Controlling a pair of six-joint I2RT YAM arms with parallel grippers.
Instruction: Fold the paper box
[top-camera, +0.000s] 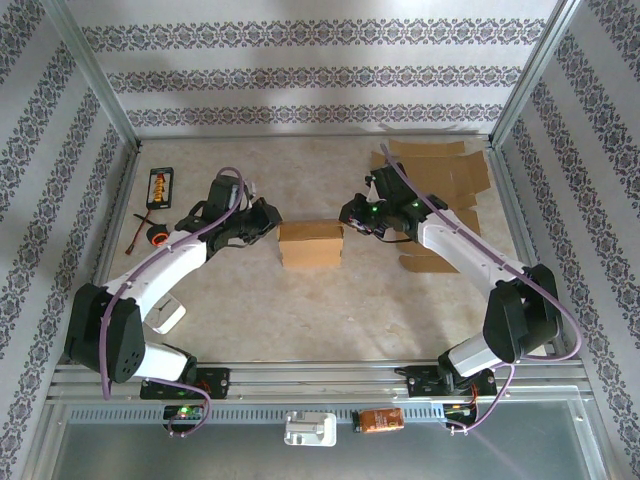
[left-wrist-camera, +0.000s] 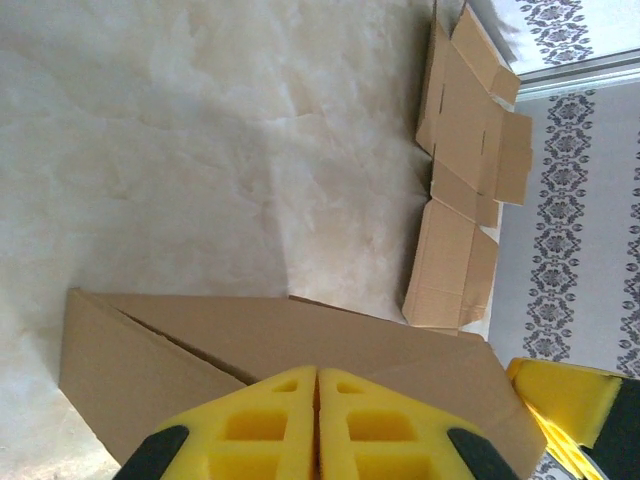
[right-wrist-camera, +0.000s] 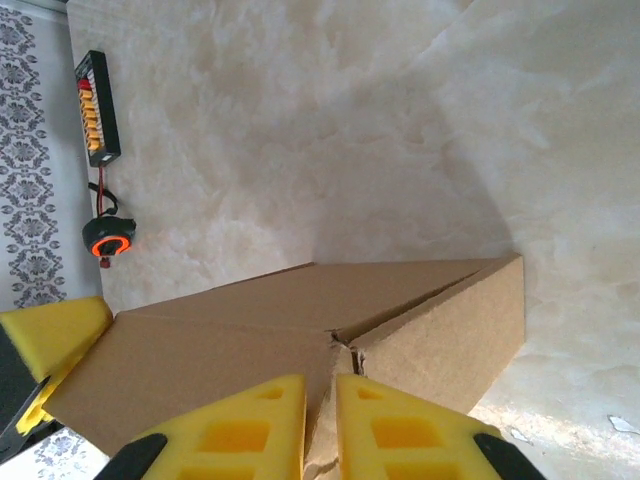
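Note:
The brown paper box (top-camera: 311, 244) stands in the middle of the table, its top flaps folded down with a diagonal seam. My left gripper (top-camera: 272, 222) is at the box's left end. In the left wrist view its yellow fingers (left-wrist-camera: 317, 370) are pressed together over the box top (left-wrist-camera: 300, 335), and nothing shows between them. My right gripper (top-camera: 348, 215) is at the box's right end. In the right wrist view its fingers (right-wrist-camera: 320, 378) stand a thin gap apart, with an edge of the box's cardboard (right-wrist-camera: 250, 320) pinched between them.
Flat cardboard blanks (top-camera: 440, 175) lie at the back right, and one more (top-camera: 430, 262) lies under the right arm. A black case of orange screwdriver bits and a small round orange-ringed part (top-camera: 157, 236) sit at the left. A white piece (top-camera: 170, 318) lies beside the left arm.

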